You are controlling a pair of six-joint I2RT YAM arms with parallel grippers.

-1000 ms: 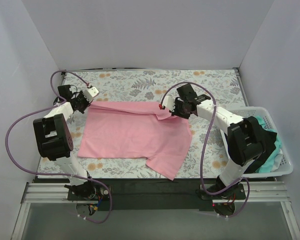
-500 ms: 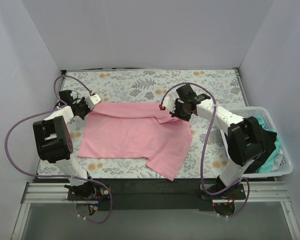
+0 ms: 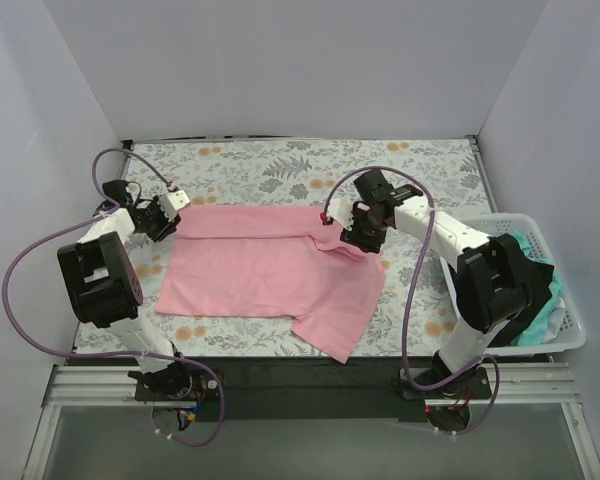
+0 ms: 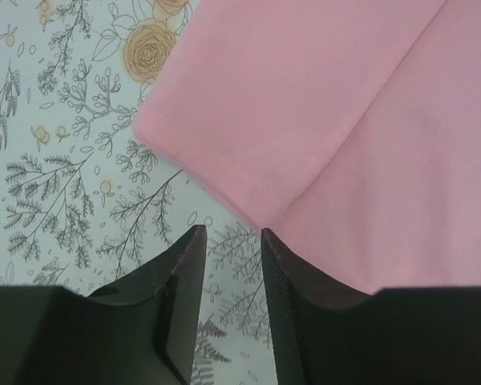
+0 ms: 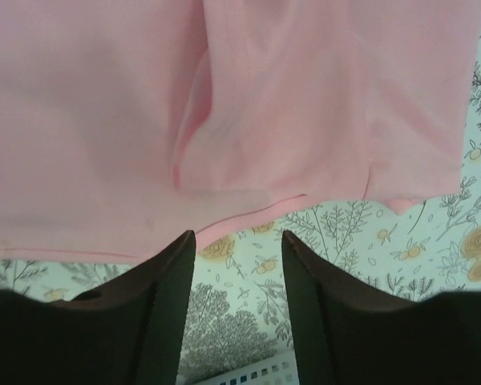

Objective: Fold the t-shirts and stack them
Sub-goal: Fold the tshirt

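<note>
Your pink t-shirt [image 3: 270,265] lies spread on the floral sheet [image 3: 280,170] at the middle of the table, one corner trailing toward 5 o'clock. Your left gripper [image 4: 232,241] sits at the shirt's 10 o'clock corner, jaws apart with nothing between them and the tip of the hem just ahead of the gap. Your right gripper [image 5: 238,245] is at the shirt's 2 o'clock, jaws likewise apart and empty, with the hem just beyond its tips. To fold well, you probably want to ease each gripper forward until the edge lies fully between the fingers. Then close both together, lift evenly and carry the far edge toward 6 o'clock, keeping the cloth taut. The black and mint-green shirts [image 3: 536,280] wait in the basket [image 3: 570,335] at the table's 4 o'clock. No brand, label or readable writing shows anywhere.
</note>
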